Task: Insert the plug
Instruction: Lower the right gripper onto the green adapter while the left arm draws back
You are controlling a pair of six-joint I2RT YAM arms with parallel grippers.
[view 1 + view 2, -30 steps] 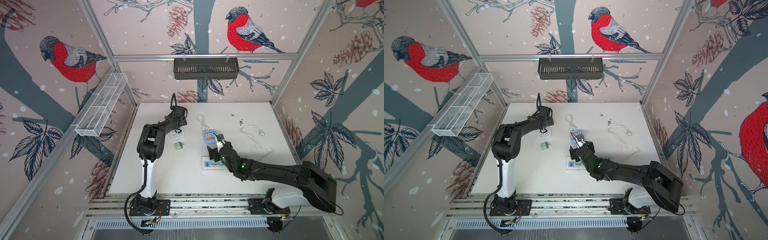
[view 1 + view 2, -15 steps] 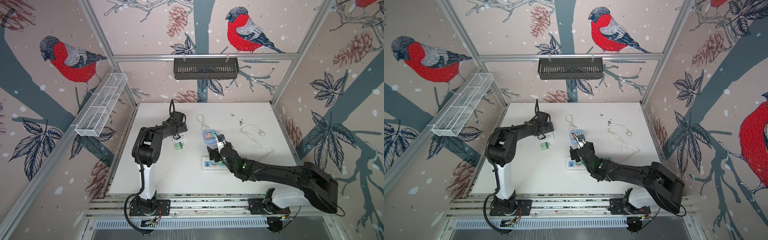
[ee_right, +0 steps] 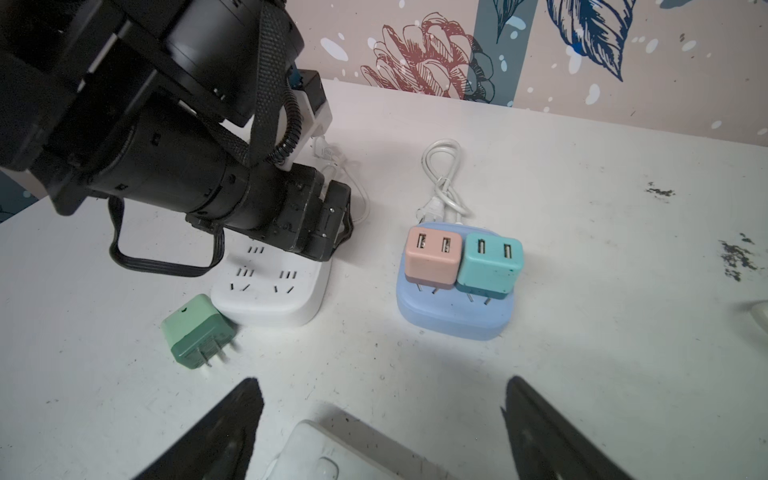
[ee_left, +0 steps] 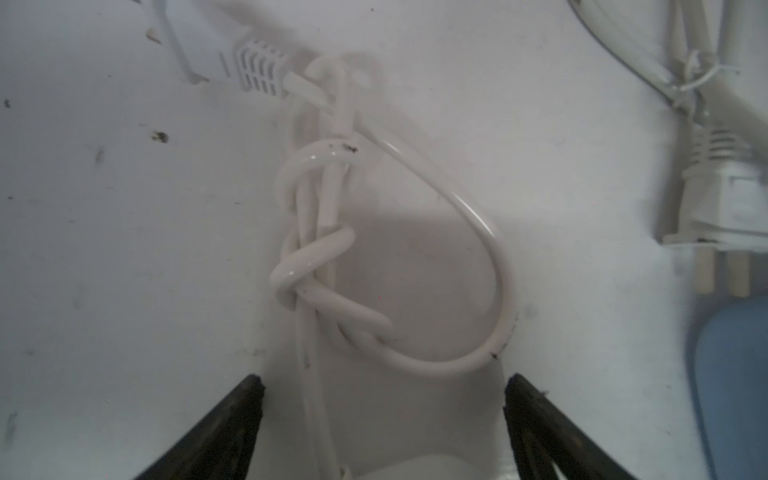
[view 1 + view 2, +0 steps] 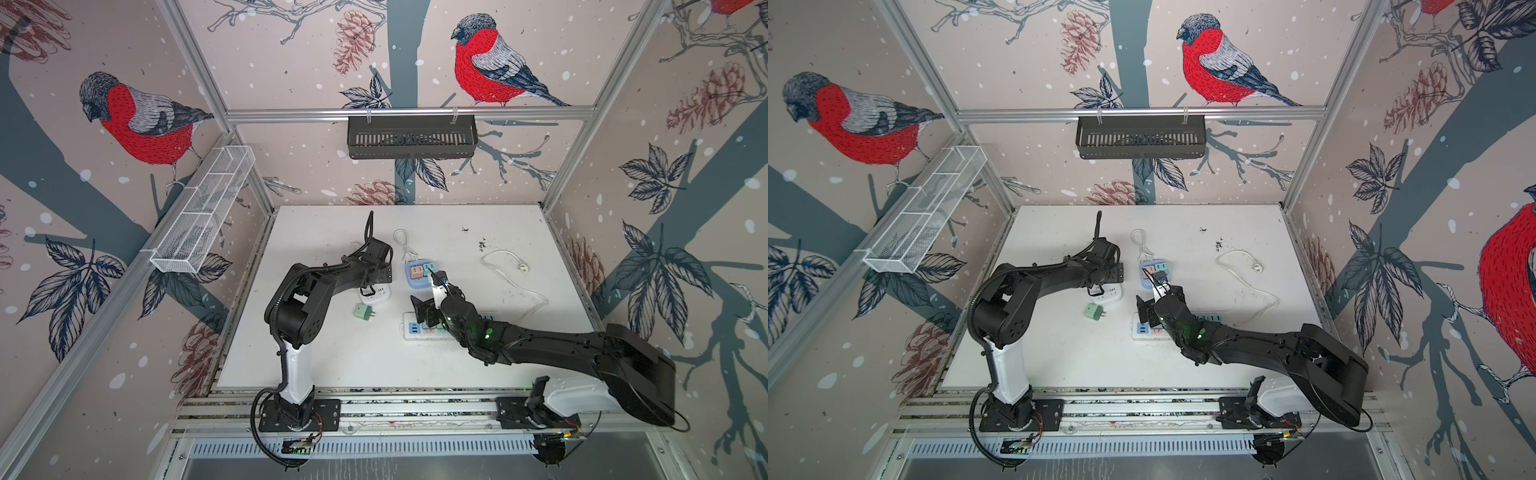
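Observation:
The green plug (image 5: 364, 311) (image 5: 1094, 311) lies on its side on the white table, prongs pointing right; it also shows in the right wrist view as the green plug (image 3: 197, 332). Just behind it sits a white socket block (image 5: 376, 294) (image 3: 270, 291). My left gripper (image 5: 374, 279) (image 5: 1105, 283) is down at the table, mostly open at the far end of that block, with its knotted white cord (image 4: 316, 257) between the fingers; it is also in the left wrist view (image 4: 384, 386). My right gripper (image 5: 428, 293) (image 3: 382, 390) is open and empty above a long white power strip (image 5: 415, 330).
A blue socket block (image 5: 419, 279) (image 3: 453, 316) holds a pink adapter (image 3: 432, 259) and a teal adapter (image 3: 490, 266); its bundled cord and white two-pin plug (image 4: 723, 208) lie behind it. A loose white cable (image 5: 513, 276) curls at the right. A black basket (image 5: 411, 137) hangs on the back wall.
The left arm's elbow has swung left and down, its gripper dragging the white socket block to the right and toward the front, jaws slightly narrower. The right arm has barely moved.

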